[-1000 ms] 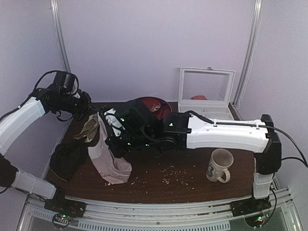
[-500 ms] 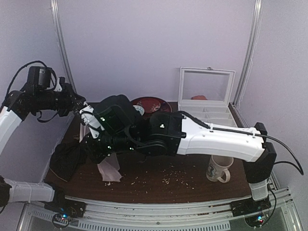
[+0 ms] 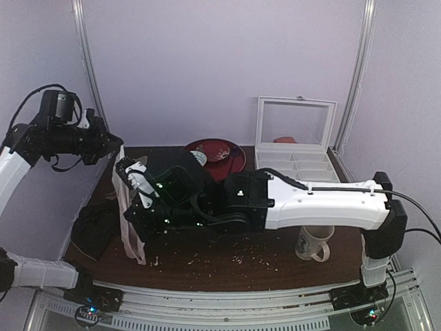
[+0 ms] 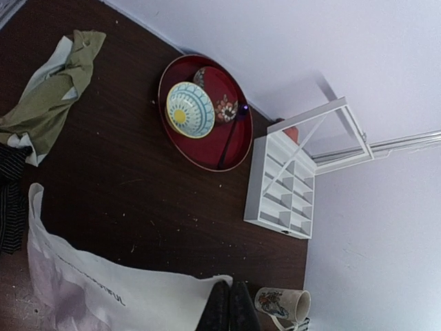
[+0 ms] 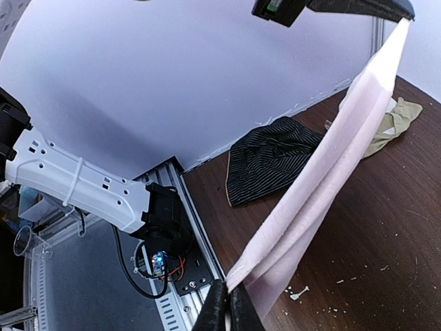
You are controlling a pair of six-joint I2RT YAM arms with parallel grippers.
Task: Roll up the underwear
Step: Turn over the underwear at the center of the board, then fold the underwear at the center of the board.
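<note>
The underwear (image 3: 128, 210), pale pink with a whitish waistband, hangs off the table, stretched between both grippers. My left gripper (image 3: 118, 147) is raised at the left and shut on its top corner; in the left wrist view the dark fingers (image 4: 229, 308) pinch the waistband edge, and the underwear (image 4: 117, 296) spreads away from them. My right gripper (image 3: 138, 233) is lower and shut on the other end. In the right wrist view its gripper (image 5: 228, 310) clamps the underwear (image 5: 331, 165), which runs as a taut band up to the left gripper (image 5: 403, 14).
A black striped cloth (image 3: 96, 227) and a beige-olive cloth (image 5: 396, 117) lie at the table's left. A mug (image 3: 315, 241) stands upright at the right. A red tray (image 3: 234, 162) with a bowl (image 4: 189, 110) and a white compartment box (image 3: 296, 162) stand at the back. Crumbs are scattered along the front.
The left gripper has risen with the underwear's top corner. The right arm has swung left and nearer, holding the other end. The fabric has left the table and is stretched taut.
</note>
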